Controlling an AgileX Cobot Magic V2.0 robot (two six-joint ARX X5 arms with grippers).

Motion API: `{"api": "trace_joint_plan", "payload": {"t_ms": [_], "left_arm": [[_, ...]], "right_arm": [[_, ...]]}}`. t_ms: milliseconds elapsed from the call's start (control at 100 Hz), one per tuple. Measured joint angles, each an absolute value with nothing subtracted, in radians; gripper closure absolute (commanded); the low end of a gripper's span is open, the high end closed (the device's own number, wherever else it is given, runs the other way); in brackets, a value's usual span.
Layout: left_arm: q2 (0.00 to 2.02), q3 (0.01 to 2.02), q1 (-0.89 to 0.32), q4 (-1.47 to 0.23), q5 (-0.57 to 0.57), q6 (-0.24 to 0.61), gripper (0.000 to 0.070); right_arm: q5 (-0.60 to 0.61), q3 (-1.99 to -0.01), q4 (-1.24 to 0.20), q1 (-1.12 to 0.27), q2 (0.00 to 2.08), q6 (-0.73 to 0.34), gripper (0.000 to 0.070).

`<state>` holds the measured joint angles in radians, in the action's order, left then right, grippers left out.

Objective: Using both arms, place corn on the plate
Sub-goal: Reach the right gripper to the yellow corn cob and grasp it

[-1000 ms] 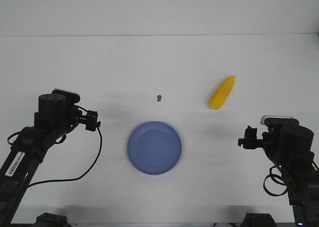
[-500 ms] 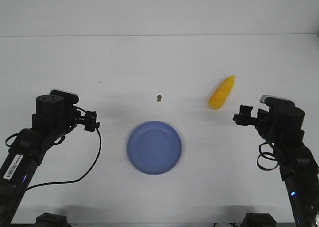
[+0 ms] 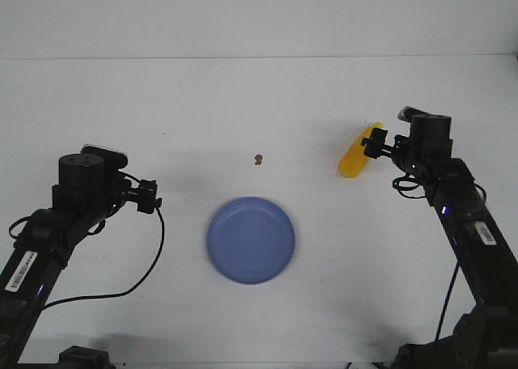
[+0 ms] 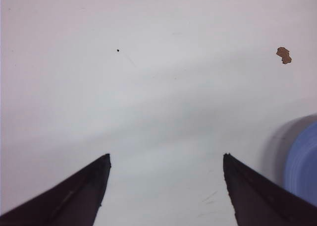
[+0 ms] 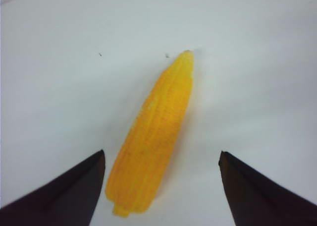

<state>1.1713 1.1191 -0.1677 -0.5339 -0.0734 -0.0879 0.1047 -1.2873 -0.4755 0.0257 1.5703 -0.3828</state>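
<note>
The bright yellow, pointy corn cob with bumpy rows (image 3: 357, 155) lies flat on the white worktop (image 3: 243, 102), far over on the robot's right side and well apart from the round, shallow, blue plate (image 3: 251, 239). The plate sits near the middle of the worktop, closer to the robot, with nothing in it. The black right gripper (image 3: 374, 145) is right by the pointy end of the corn, hanging over it. In the right wrist view the corn (image 5: 151, 137) lies between the two dark fingers (image 5: 69, 191), and the jaws stand wide open with space on both sides. They are likely held that way so they can drop around the corn and squeeze it. They do not touch it yet. The black left gripper (image 3: 146, 196) waits off to the left of the plate, near its edge. Its jaws are open too, with only bare worktop between them and a bit of the blue plate (image 4: 303, 161) at the side. A tiny brown crumb (image 3: 258, 159) lies on the worktop behind the plate.
</note>
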Motion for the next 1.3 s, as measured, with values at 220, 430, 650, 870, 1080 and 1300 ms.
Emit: {"api": "trace_joint_plan", "payload": {"t_ms": [220,430,650,870,1080,1300], "left_arm": [[1.171,1.119,-0.168,-0.534,-0.073,-0.088,0.0237],[1.171,1.119,-0.168,-0.534,-0.073,-0.088,0.0237],[1.171,1.119,-0.168,-0.533,-0.073,-0.088,0.0237],[1.171,1.119,-0.168,-0.533,-0.073,-0.088,0.0237],[1.171,1.119,-0.168,-0.533,-0.073,-0.088,0.0237],[1.171,1.119,-0.168,-0.533,-0.073,-0.088,0.0237]], "right_arm": [[0.101,-1.365,-0.476,0.006,1.702,-0.384,0.0213],[0.101,-1.372,-0.459,-0.009,1.779,-0.385,0.0213],[0.105,-1.372,-0.43,-0.021,1.829,-0.395,0.0212],[0.109,-1.372,-0.417,-0.044,1.861,-0.397,0.0215],[0.104,-1.372,-0.418,-0.052,1.867,-0.398,0.0271],[0.104,-1.376,-0.436,-0.051,1.876,-0.398,0.0572]]}}
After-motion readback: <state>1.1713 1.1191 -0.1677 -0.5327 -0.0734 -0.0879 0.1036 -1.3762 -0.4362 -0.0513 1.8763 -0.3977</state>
